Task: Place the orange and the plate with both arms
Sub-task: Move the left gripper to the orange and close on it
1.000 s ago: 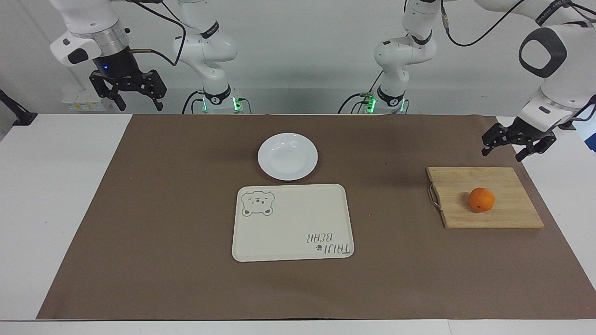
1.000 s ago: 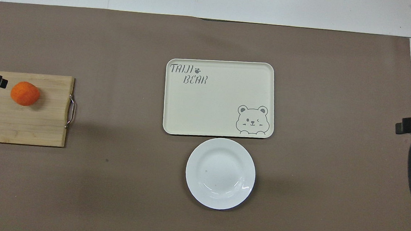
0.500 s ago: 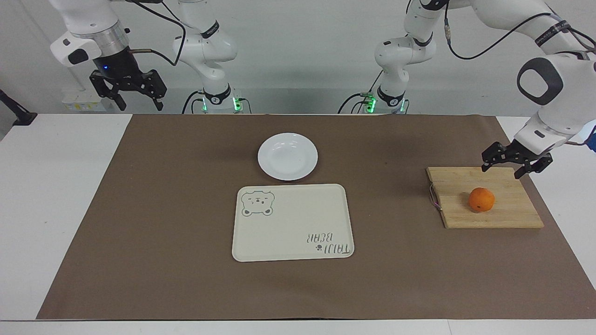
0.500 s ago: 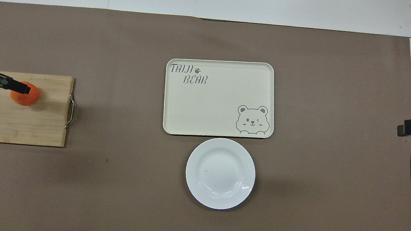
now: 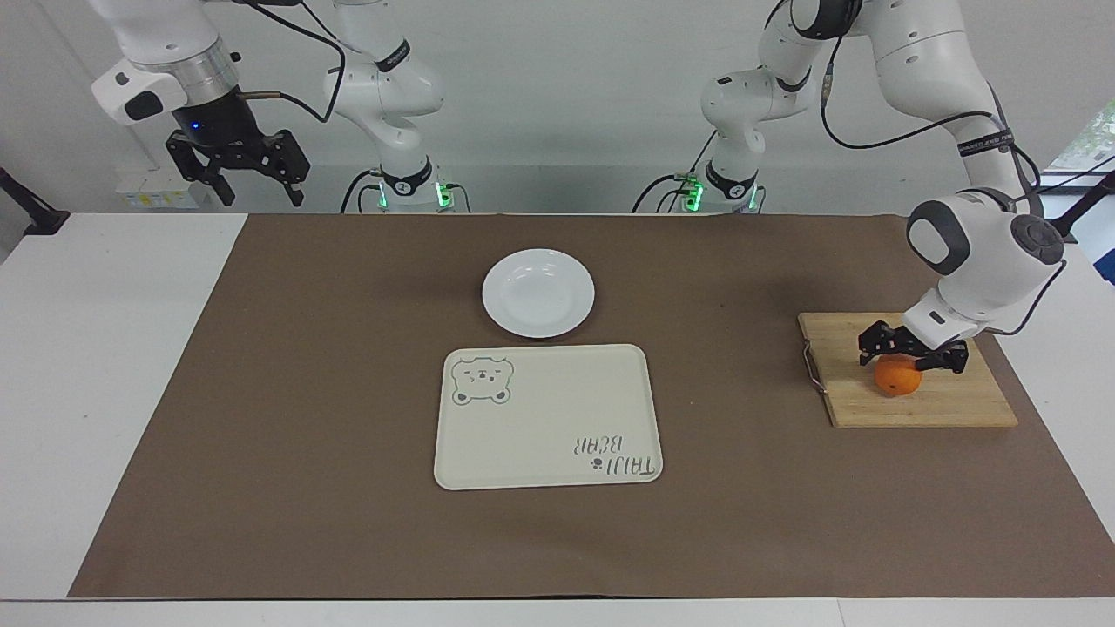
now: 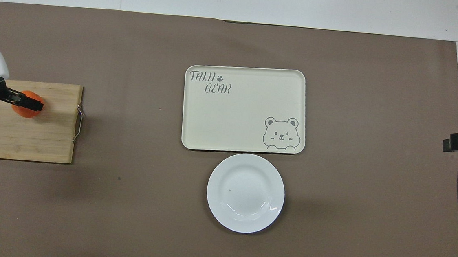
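The orange (image 5: 897, 382) lies on a wooden cutting board (image 5: 962, 406) at the left arm's end of the table. My left gripper (image 5: 911, 360) is low over the orange, open, with a finger on each side of its top; whether they touch it I cannot tell. From overhead, one black finger crosses the orange (image 6: 28, 112). The white plate (image 5: 538, 293) sits empty on the mat near the robots, midway between them. My right gripper (image 5: 261, 193) hangs open and high over the right arm's end of the table, holding nothing.
A cream tray with a bear drawing (image 5: 549, 416) lies just farther from the robots than the plate, with nothing on it. A brown mat (image 5: 305, 392) covers most of the table. The cutting board has a metal handle (image 5: 811, 366) on the side toward the tray.
My left gripper has come almost straight down from high above to straddle the orange. The right gripper has barely shifted. Orange and plate have stayed put.
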Robot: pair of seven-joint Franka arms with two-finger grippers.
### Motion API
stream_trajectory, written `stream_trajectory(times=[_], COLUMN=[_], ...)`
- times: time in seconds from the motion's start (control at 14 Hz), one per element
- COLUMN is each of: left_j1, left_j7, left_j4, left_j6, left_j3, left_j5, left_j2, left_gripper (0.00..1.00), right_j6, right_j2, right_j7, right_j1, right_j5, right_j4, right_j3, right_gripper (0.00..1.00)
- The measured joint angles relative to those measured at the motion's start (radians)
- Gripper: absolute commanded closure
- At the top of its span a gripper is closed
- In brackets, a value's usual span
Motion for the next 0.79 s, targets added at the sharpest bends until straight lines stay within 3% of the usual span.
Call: stream_trajectory(times=[0.29,0.79], left_j1=[0.003,0.04], left_j7=[0.01,0.018], left_j4=[-0.001,-0.005], left_j6=[0.009,0.14], left_j3=[0.0,0.0], left_j5=[0.002,0.052], left_j2=[0.0,0.058], left_gripper=[0.0,0.0], right_j6=[0.0,0.0], right_j2=[0.0,-0.001], right_j7=[0.0,0.0], right_j1=[0.0,0.0], right_j5=[0.0,0.0], right_j4=[0.0,0.0], right_j3=[0.0,0.0], right_gripper=[0.0,0.0])
